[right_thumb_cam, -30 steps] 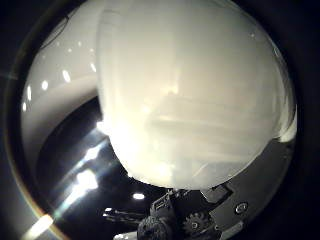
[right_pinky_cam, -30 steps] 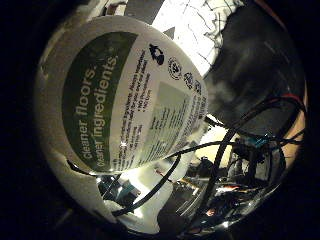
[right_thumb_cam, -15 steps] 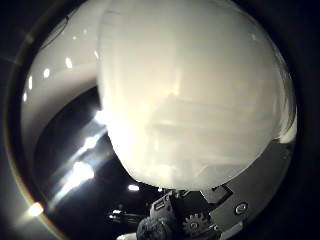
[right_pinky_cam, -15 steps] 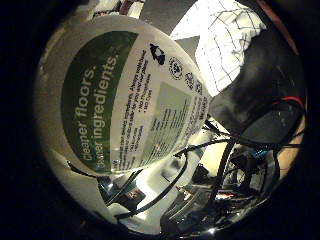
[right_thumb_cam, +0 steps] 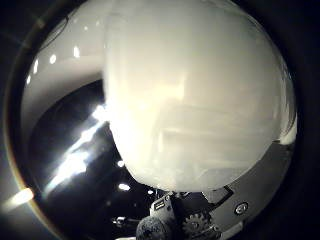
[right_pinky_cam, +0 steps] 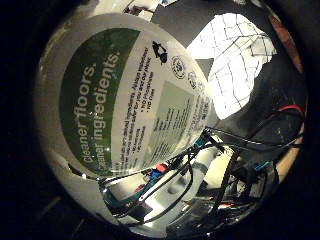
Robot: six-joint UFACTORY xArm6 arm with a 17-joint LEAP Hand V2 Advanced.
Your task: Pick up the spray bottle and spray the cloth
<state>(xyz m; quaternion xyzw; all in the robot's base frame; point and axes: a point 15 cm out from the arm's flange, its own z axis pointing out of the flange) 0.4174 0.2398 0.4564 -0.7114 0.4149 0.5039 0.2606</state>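
The hand [right_thumb_cam: 200,227] showed only as white, black and geared parts at the rim of the thumb-side palm view, with further white finger segments behind the bottle in the little-finger-side view. The spray bottle [right_pinky_cam: 125,115] lay hard against the palm and filled most of both views. Finger parts sat close beside the bottle's lower body, which suggested the hand was closed round it, though actual contact between fingers and bottle could not be confirmed from either view.

The bottle's body was white. Its label [right_pinky_cam: 105,100] faced the little-finger-side camera, with a green panel carrying large pale lettering on one half and a pale panel of small print and round symbols on the other. In the thumb-side view the same bottle appeared as a plain white, faintly translucent curved wall.

Beyond the bottle, the cloth [right_pinky_cam: 235,65] lay on a dark surface [right_pinky_cam: 180,20], well apart from the palm. It was white with a thin dark grid pattern, and its edges were uneven and rumpled. Bright reflections showed on a dark area beside the bottle in the thumb-side view.
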